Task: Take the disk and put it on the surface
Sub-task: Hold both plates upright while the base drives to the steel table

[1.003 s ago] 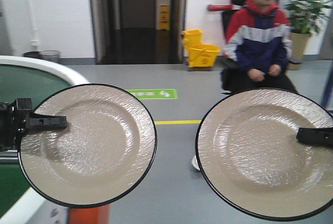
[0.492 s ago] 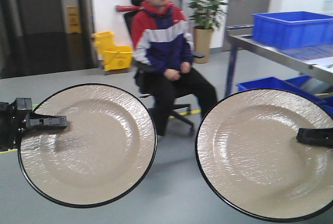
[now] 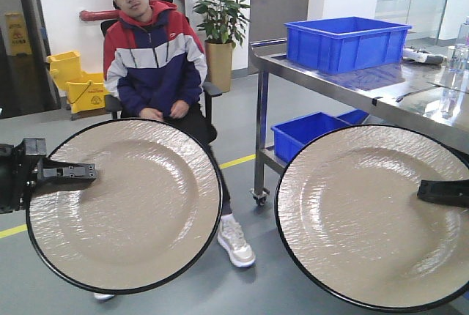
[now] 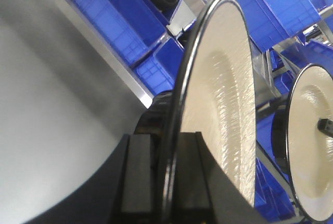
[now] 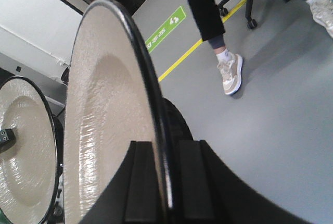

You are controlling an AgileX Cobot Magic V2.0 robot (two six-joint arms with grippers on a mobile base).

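Left claw pinches left disk, right claw pinches right disk, well past the rims. Either may slip loose.

Left disk, right disk, upright, beige

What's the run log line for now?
left gripper: shut on left disk | right gripper: shut on right disk | disks: upright, apart, unplaced | steel tabletop: ahead right
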